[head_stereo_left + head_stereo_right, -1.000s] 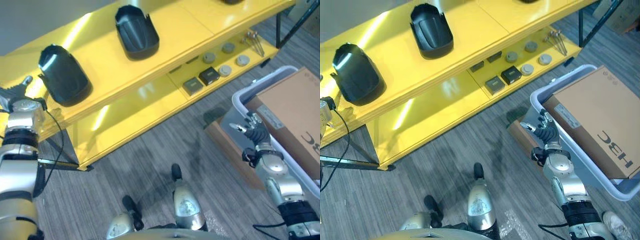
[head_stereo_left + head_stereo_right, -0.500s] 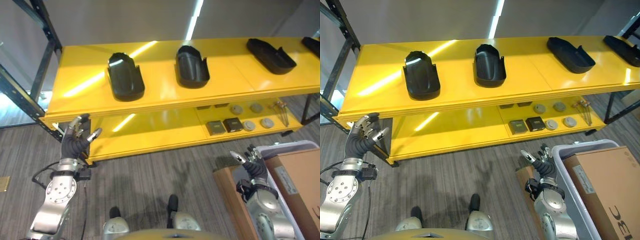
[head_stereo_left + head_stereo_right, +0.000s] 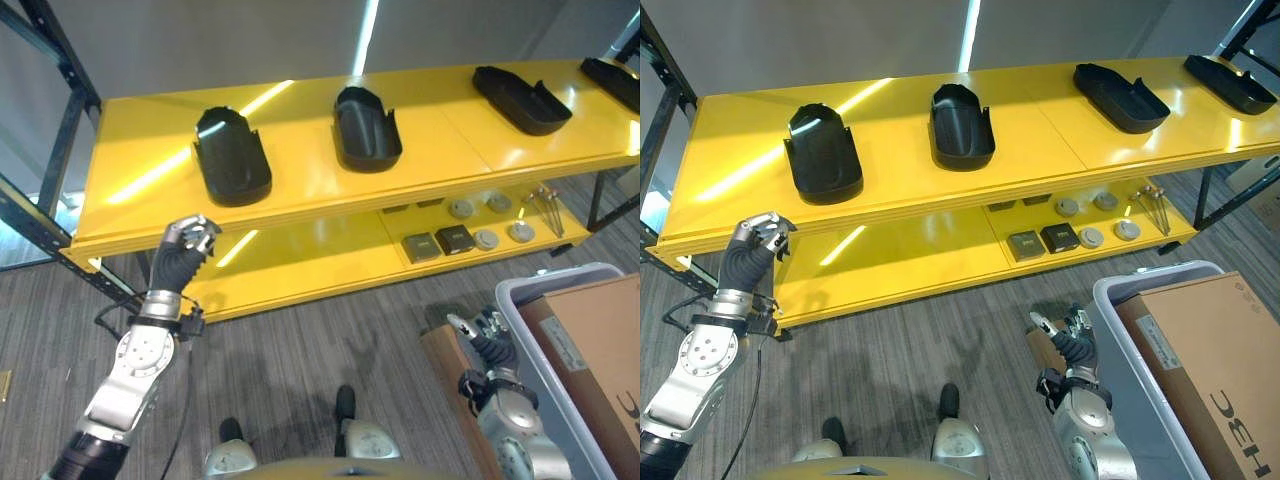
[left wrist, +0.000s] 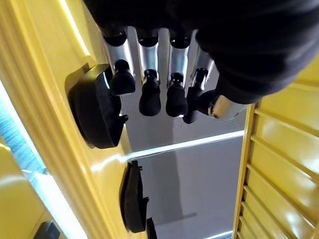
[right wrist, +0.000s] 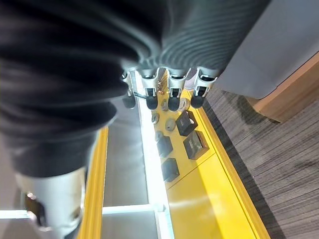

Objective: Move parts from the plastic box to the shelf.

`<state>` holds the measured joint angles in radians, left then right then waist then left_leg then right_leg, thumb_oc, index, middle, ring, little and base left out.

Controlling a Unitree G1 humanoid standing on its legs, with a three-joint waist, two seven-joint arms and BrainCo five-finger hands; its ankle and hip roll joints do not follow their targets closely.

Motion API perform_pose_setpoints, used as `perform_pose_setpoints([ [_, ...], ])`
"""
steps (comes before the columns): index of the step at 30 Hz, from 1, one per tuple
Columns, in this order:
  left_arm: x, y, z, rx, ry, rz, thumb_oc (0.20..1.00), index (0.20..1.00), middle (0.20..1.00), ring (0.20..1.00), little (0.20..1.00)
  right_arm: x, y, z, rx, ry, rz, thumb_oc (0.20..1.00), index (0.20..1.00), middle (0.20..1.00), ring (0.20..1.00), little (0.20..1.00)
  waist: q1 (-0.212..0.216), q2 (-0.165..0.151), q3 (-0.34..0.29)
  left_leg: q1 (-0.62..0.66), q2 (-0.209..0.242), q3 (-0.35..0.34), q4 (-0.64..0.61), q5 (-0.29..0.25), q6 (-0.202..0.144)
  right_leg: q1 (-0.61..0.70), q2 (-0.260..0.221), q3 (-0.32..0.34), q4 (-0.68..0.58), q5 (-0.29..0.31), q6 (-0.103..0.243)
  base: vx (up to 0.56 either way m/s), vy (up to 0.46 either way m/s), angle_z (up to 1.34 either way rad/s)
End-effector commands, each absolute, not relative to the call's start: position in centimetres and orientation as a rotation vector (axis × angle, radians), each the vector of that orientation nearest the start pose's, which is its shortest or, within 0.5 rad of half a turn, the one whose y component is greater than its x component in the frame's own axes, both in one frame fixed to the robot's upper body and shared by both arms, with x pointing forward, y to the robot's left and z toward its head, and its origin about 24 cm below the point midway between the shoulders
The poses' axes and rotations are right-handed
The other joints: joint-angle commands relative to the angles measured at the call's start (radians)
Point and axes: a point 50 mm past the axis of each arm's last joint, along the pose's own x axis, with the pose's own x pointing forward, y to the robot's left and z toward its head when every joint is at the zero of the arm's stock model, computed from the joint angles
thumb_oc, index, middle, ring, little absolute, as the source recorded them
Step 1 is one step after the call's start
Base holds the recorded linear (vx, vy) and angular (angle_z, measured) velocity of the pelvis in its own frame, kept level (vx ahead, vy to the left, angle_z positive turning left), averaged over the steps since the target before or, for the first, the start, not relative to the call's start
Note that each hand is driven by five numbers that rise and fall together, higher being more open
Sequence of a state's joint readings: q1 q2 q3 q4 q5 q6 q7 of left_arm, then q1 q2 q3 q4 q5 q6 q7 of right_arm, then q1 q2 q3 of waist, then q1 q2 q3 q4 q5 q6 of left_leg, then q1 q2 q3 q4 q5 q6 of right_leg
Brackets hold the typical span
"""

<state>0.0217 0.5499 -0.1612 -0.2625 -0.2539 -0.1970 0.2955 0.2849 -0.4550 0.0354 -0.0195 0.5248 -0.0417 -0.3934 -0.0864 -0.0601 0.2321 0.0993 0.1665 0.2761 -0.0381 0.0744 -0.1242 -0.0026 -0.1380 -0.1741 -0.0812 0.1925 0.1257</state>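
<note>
The yellow shelf (image 3: 890,150) carries four black moulded parts (image 3: 823,152) spaced along its top board with bare yellow between them, and small square and round pieces (image 3: 1042,238) sit on the lower board toward the right. The left hand (image 3: 755,243) is raised just before the shelf's near-left edge, fingers curled and holding nothing. The right hand (image 3: 1068,340), fingers relaxed and empty, hangs over a piece of brown cardboard beside the grey plastic box (image 3: 1118,340), which holds a brown carton (image 3: 1200,350) with black lettering.
</note>
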Motion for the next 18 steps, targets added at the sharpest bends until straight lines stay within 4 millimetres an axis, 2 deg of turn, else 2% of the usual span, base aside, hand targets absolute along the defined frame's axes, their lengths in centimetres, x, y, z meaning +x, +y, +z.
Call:
perform_pose_setpoints([
  [1,24.8,19.2,14.2,0.151,-0.497,0.060,0.200,0.200,0.200,0.200,0.200,20.0,-26.8,3.5,0.005,0.100,-0.435,1.000,1.000,1.000,1.000,1.000,-0.006,0.012,0.007,-0.057,0.037,-0.015,0.055,-0.028,0.031,0.040,-0.030,0.023,0.060,-0.120,0.055,0.01,-0.010,-0.06],
  [10,27.7,18.5,13.8,0.121,-0.442,0.171,0.200,0.200,0.200,0.200,0.200,20.4,-26.2,2.9,-0.012,0.135,-0.387,1.000,1.000,1.000,1.000,1.000,-0.046,0.002,-0.007,-0.046,0.051,0.008,0.061,-0.029,0.028,0.034,-0.018,0.055,0.067,-0.121,0.057,0.03,-0.023,-0.10],
  [18,29.1,18.3,13.0,0.117,-0.383,0.240,0.200,0.200,0.200,0.200,0.200,20.6,-25.9,2.5,-0.025,0.152,-0.358,1.000,1.000,1.000,1.000,1.000,-0.069,0.001,-0.009,-0.045,0.059,0.024,0.072,-0.030,0.027,0.024,-0.013,0.073,0.081,-0.125,0.055,0.01,-0.011,-0.10],
])
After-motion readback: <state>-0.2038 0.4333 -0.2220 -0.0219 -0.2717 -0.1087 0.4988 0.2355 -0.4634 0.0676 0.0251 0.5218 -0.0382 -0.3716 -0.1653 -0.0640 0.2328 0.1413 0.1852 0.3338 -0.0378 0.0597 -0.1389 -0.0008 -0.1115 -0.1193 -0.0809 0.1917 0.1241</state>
